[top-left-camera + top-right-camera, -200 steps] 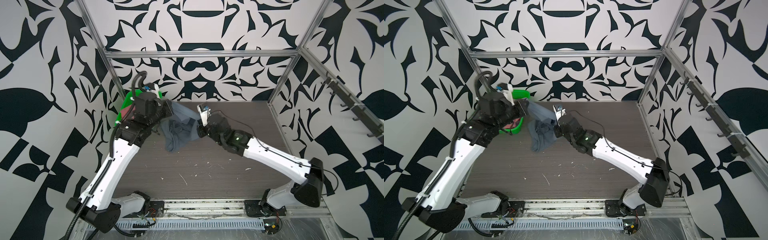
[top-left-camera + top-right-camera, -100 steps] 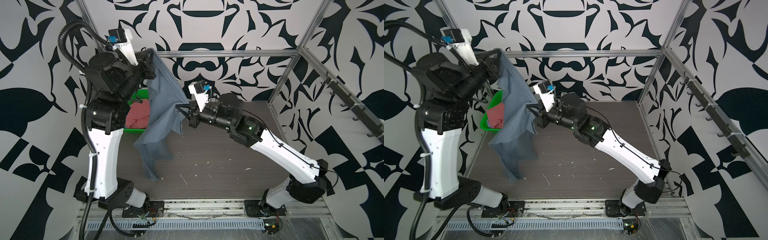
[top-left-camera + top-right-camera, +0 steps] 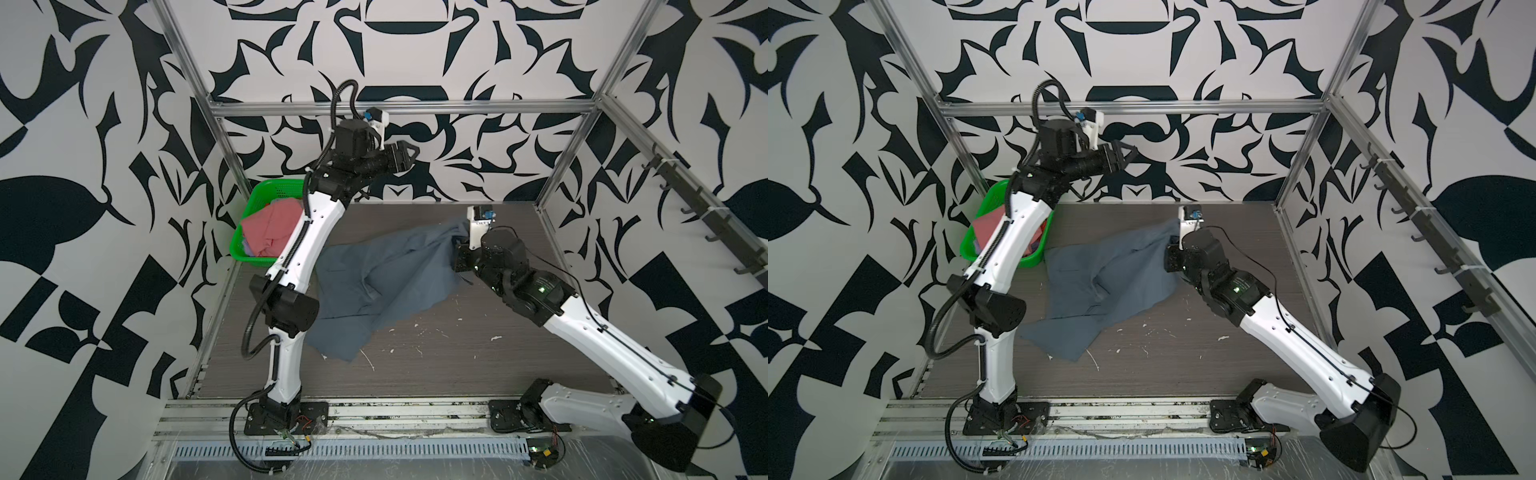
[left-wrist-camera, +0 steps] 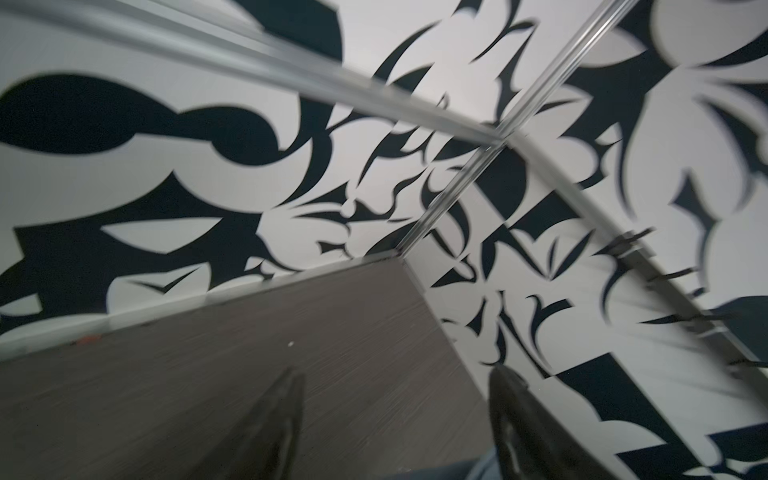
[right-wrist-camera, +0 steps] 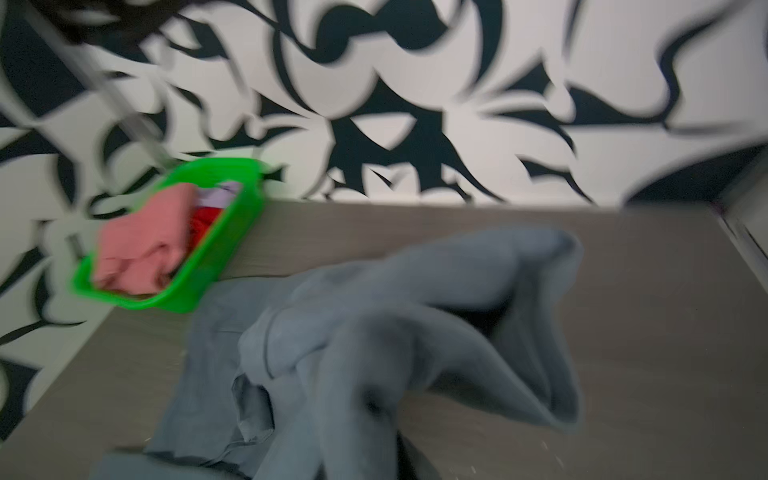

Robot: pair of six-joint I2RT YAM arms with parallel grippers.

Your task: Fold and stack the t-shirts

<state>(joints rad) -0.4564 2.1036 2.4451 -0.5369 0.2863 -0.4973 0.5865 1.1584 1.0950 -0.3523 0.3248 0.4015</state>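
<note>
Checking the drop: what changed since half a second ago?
The left pincer let go of the blue-grey t-shirt and swung right, open. The shirt fell spread on the table, one corner still up at the right pincer. The green basket stayed put.

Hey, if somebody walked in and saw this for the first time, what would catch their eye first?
The blue-grey shirt sprawls crumpled across mid-table, with one end bunched up at the right arm. Next comes the green basket at the back left, with a pink shirt heaped in it. The left gripper hangs high above, its fingers apart with nothing between them.
</note>
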